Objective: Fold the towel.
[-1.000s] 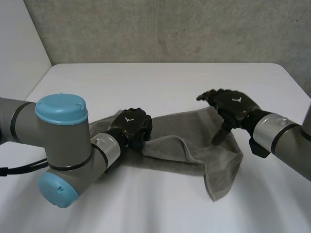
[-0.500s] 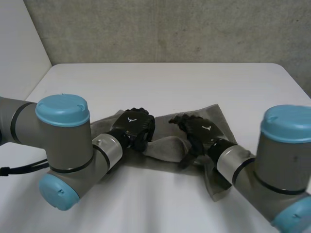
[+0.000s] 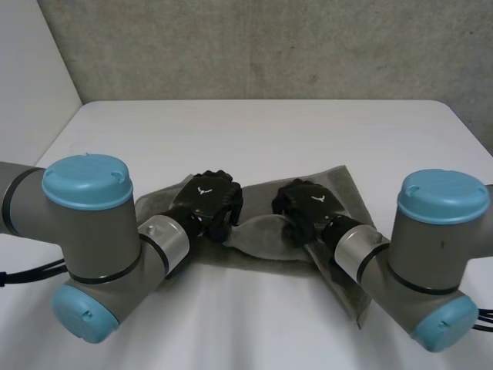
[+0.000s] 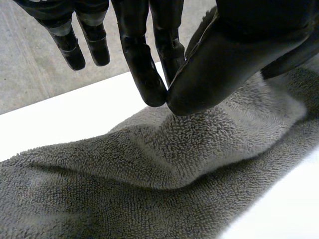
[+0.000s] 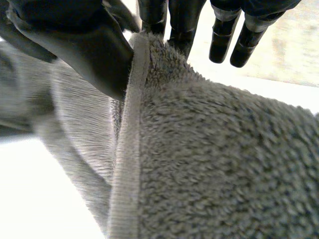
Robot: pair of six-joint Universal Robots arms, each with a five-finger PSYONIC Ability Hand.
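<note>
A grey towel (image 3: 339, 185) is laid crumpled on the white table (image 3: 254, 131), which is left bare on every side of it. The left hand (image 3: 206, 199) is set on the towel's left part, against a raised ridge of the cloth. Whether the towel is grasped by it cannot be told. The right hand (image 3: 303, 208) is placed at the towel's middle, and the towel's hemmed edge (image 5: 130, 124) is pinched between its thumb and fingers (image 5: 182, 20). The towel's right end is partly covered by the right arm (image 3: 431, 254).
</note>
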